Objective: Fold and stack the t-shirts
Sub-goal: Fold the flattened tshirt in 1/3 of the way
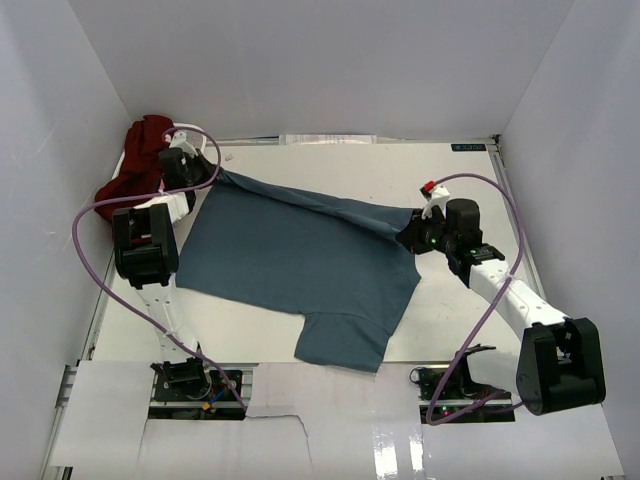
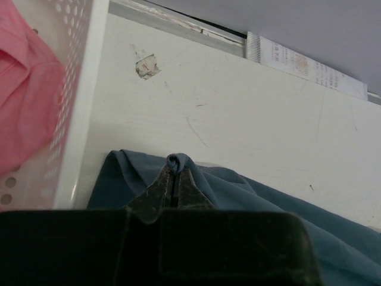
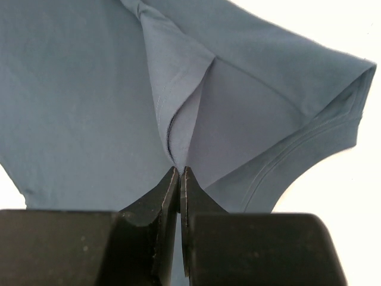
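The blue t-shirt (image 1: 300, 260) lies spread out in the middle of the frame, with one sleeve pointing down. Its top edge is lifted and pulled tight. The dark red t-shirt (image 1: 140, 165) sits crumpled at the upper left.

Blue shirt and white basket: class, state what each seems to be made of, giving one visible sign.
Blue shirt: looks like soft knit cloth, probably cotton jersey, matte; it folds, bunches and shows stitched hems. White basket: seemingly rigid moulded plastic, smooth, slightly glossy, with regular round holes in its wall.
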Robot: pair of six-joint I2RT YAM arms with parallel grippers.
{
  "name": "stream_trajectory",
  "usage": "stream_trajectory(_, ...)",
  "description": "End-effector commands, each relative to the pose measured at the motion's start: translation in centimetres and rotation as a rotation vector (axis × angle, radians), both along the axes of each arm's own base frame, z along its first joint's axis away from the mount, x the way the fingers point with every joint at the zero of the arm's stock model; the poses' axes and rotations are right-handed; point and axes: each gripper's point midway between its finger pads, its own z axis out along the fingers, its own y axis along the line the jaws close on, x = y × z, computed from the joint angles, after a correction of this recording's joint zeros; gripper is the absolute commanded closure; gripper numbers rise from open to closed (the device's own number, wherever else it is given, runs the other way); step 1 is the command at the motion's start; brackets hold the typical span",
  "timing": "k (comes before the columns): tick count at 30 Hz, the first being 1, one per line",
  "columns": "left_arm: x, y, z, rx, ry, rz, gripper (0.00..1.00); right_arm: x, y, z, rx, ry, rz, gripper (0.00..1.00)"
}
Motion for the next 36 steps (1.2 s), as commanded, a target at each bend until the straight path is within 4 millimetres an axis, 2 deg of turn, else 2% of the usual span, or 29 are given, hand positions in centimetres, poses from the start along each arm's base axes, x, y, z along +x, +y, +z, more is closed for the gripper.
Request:
stream_trajectory(1, -0.6, 0.9, 5.8, 0.044, -0.110, 0.007, 1.00, -0.8, 0.1, -0.3, 0.008, 0.006, -0.003, 0.92)
stream_trajectory(10, -1.1, 1.5, 5.3, 0.092, -0.100, -0.002, 1.00, -3.3, 0.8, -3.1, 0.013, 0.075, 0.016, 0.92)
stream_trajectory(16, -1.7, 2.0, 4.2, 0.075, -0.053, 0.020, 1.00, -5.1, 1.0, -5.2, 0.008, 0.124, 0.023, 0.92)
stream_trajectory(18, -2.0, 2.0, 3.4, 0.073, -0.022, 0.018, 0.95, -5.5, 1.2, -5.8, 0.006, 0.146, 0.025, 0.92)
stream_trajectory(19, -2.1, 2.0, 3.1, 0.072, -0.011, 0.019, 0.90, -5.6, 1.3, -5.9, 0.006, 0.152, 0.029, 0.91)
stream_trajectory(20, -2.3, 2.1, 2.6, 0.074, 0.008, 0.020, 0.76, -5.9, 1.4, -6.3, 0.001, 0.168, 0.032, 0.88)
stream_trajectory(23, -2.8, 2.9, 1.5, 0.085, 0.062, 0.078, 0.44, -5.9, 1.4, -6.7, -0.008, 0.189, 0.028, 0.68)
stream_trajectory(24, -3.0, 3.5, 1.5, 0.097, 0.068, 0.111, 0.32, -5.8, 1.4, -6.7, -0.010, 0.191, 0.023, 0.58)
stream_trajectory(26, -3.5, 4.2, 1.4, 0.114, 0.077, 0.145, 0.14, -5.6, 1.3, -6.6, -0.015, 0.186, 0.012, 0.49)
stream_trajectory(27, -3.7, 4.4, 1.5, 0.123, 0.077, 0.160, 0.02, -5.6, 1.2, -6.5, -0.019, 0.188, 0.006, 0.45)
stream_trajectory(30, -4.1, 5.2, 2.8, 0.151, 0.055, 0.202, 0.02, -4.8, 0.7, -5.9, -0.036, 0.167, -0.038, 0.43)
stream_trajectory(32, -4.2, 5.7, 5.1, 0.156, 0.000, 0.238, 0.02, -3.7, 0.0, -5.1, -0.057, 0.141, -0.090, 0.43)
stream_trajectory(33, -4.5, 5.5, 5.3, 0.153, -0.016, 0.233, 0.02, -3.3, -0.2, -4.9, -0.062, 0.133, -0.105, 0.43)
stream_trajectory(36, -3.9, 4.1, 7.9, 0.136, -0.100, 0.160, 0.02, -1.4, -0.3, -3.6, -0.073, 0.105, -0.142, 0.43)
